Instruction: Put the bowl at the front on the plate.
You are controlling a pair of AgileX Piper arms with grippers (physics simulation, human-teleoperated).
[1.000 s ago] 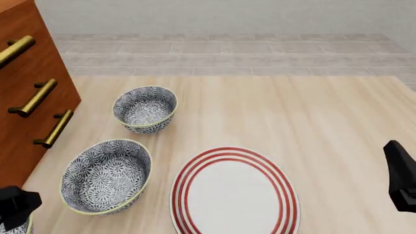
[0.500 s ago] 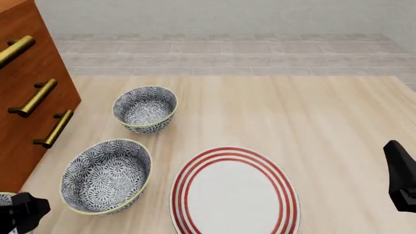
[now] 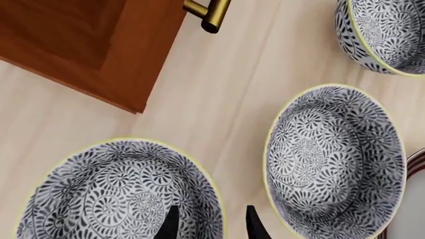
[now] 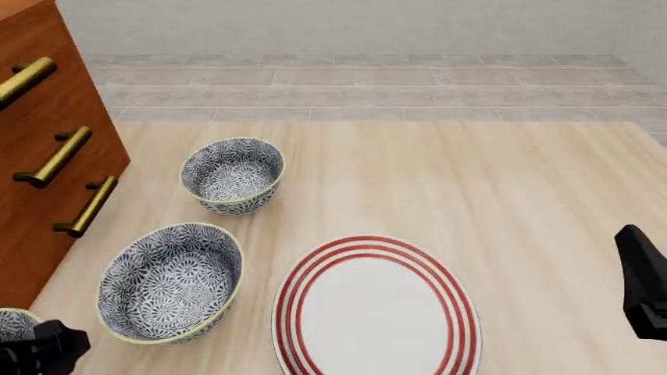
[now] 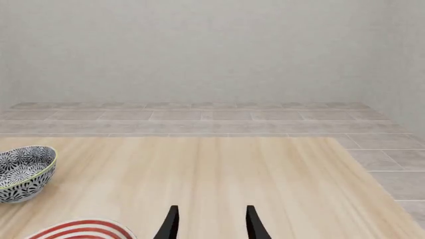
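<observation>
The bowl at the front point(image 4: 15, 323) shows only as a sliver at the bottom left corner, behind my left gripper point(image 4: 44, 350). In the left wrist view the same bowl point(image 3: 113, 194) fills the lower part. My left gripper point(image 3: 211, 227) is open there, one finger inside the bowl's rim and the other outside it. The plate point(image 4: 376, 308), white with red rings, lies at the front centre. My right gripper point(image 4: 641, 281) hangs at the right edge, open with nothing between its fingers point(image 5: 171, 224), and the plate's rim point(image 5: 83, 230) lies to one side of it.
Two more patterned bowls stand on the left of the table: a middle one point(image 4: 169, 281) point(image 3: 335, 159) beside the plate and a far one point(image 4: 231, 173) point(image 3: 385, 35) point(image 5: 23, 172). A wooden cabinet point(image 4: 42, 156) with brass handles borders the table's left side.
My left gripper has dropped lower in the front view, toward the near edge, uncovering a bit of the front bowl's rim. The right arm has not moved.
</observation>
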